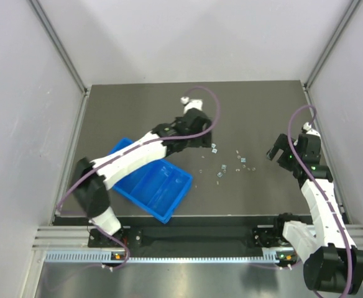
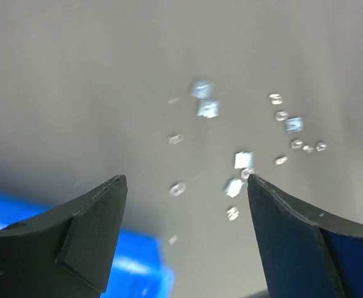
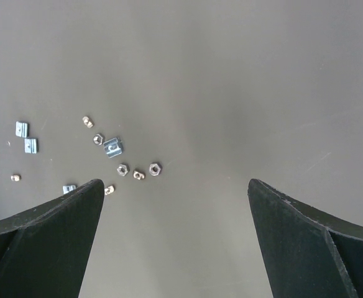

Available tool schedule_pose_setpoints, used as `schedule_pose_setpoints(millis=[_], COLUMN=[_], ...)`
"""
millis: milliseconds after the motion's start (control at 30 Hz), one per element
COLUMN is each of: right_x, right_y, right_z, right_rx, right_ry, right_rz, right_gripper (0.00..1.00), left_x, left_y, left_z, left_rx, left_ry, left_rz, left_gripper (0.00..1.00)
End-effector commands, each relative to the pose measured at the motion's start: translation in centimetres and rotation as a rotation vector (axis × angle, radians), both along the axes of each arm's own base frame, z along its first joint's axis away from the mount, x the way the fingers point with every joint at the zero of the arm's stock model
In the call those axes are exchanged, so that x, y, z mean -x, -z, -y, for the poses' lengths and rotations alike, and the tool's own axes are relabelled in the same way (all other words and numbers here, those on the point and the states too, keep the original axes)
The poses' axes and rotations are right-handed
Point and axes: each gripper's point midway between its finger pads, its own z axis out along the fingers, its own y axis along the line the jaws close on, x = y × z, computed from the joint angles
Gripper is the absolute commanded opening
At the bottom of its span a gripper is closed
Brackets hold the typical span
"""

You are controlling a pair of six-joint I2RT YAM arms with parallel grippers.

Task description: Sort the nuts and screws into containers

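While both grippers hang with jaws spread wide and nothing between them, the screws and nuts (image 1: 224, 166) lie loose on the dark table (image 1: 262, 105), between the two arms and apart from the blue tray (image 1: 153, 186). The left gripper (image 2: 186, 180) hovers at the left edge of the scatter. The right gripper (image 3: 175, 183) stands off on the other side, with the pieces at the left of its view.

The risk, I judge, is in the pick. The parts are tiny and several sit close together (a hex nut (image 3: 155, 168) lies just beside a smaller rounded piece (image 3: 138, 175)), so closing fingers may pinch two kinds at once or flick one away across the smooth surface. The left wrist view is blurred, so telling screw from nut there is uncertain, and a misjudged piece would land in the wrong compartment.
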Motion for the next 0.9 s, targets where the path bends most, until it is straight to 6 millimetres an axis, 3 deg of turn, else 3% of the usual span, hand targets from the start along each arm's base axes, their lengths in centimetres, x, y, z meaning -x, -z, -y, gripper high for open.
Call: schedule_pose_setpoints(millis=[0, 67, 100, 133, 167, 200, 233, 267, 367, 433, 633, 867], right_x=[-0.7, -0.6, -0.6, -0.5, -0.5, -0.4, -0.3, -0.3, -0.4, -0.6, -0.4, -0.7], right_y=[-2.1, -2.2, -2.2, -2.3, -2.3, -2.2, -2.1, -2.0, -1.9, -2.0, -1.8, -1.5], right_z=[0.2, 0.2, 0.2, 0.3, 0.3, 0.3, 0.3, 0.3, 0.3, 0.4, 0.9, 0.9], right_rx=[0.026, 0.028, 0.028, 0.03, 0.032, 0.037, 0.036, 0.038, 0.036, 0.035, 0.053, 0.052], right_ry=[-0.016, -0.016, -0.014, -0.014, -0.016, -0.013, -0.015, -0.017, -0.015, -0.013, 0.009, 0.011], right_rz=[0.067, 0.07, 0.07, 0.071, 0.069, 0.069, 0.064, 0.061, 0.06, 0.058, 0.047, 0.037], right_gripper=[1.0, 1.0, 1.0, 1.0, 1.0, 1.0, 1.0, 1.0, 1.0, 1.0, 1.0, 1.0], left_x=[-2.1, -3.6, -4.3, -5.3, -5.9, -6.5, -7.2, -7.6, -8.4, -8.6, -8.6, -8.4], left_y=[0.5, 0.5, 3.2, 2.5, 3.0, 5.9, 5.0, 6.9, 7.9, 9.7, 13.3, 15.4], left_z=[4.9, 6.5, 7.2, 7.6, 7.9, 8.1, 8.6, 9.0, 10.8, 11.2, 9.1, 9.0], left_rx=[-0.01, -0.014, -0.066, -0.085, -0.108, -0.165, -0.157, -0.169, -0.13, -0.141, -0.19, -0.202], left_ry=[0.076, 0.078, 0.081, 0.064, 0.054, 0.039, 0.008, -0.013, -0.001, 0.01, -0.041, -0.035], left_rz=[0.04, 0.047, 0.014, 0.024, 0.018, -0.022, -0.017, -0.042, -0.042, -0.064, -0.132, -0.154], left_gripper=[0.83, 0.82, 0.82, 0.82, 0.82, 0.82, 0.82, 0.81, 0.8, 0.8, 0.78, 0.71])
